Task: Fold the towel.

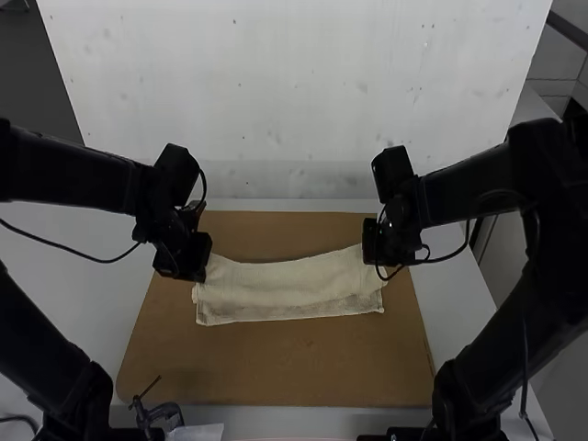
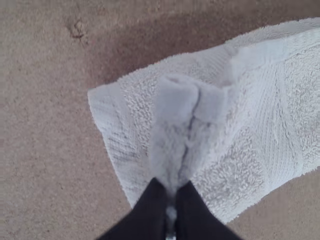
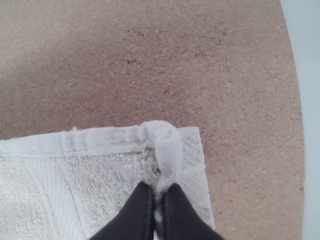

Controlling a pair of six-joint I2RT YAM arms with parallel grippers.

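The cream towel (image 1: 289, 287) lies as a wide strip on a brown board, its upper layer stretched between both grippers over a lower layer. At the towel's left end is my left gripper (image 1: 197, 274); my right gripper (image 1: 378, 262) is at its right end. In the left wrist view, my left gripper (image 2: 171, 192) is shut on a pinched fold of the towel (image 2: 240, 175), raised above the layer beneath. In the right wrist view, my right gripper (image 3: 159, 197) is shut on the towel's upper-layer corner (image 3: 100, 170), with a lower layer beside it.
The brown board (image 1: 276, 367) extends around the towel on a white table (image 1: 83, 276). A pale upright panel (image 1: 294, 92) stands behind the board. A small metal clamp (image 1: 161, 415) sits at the board's near left edge.
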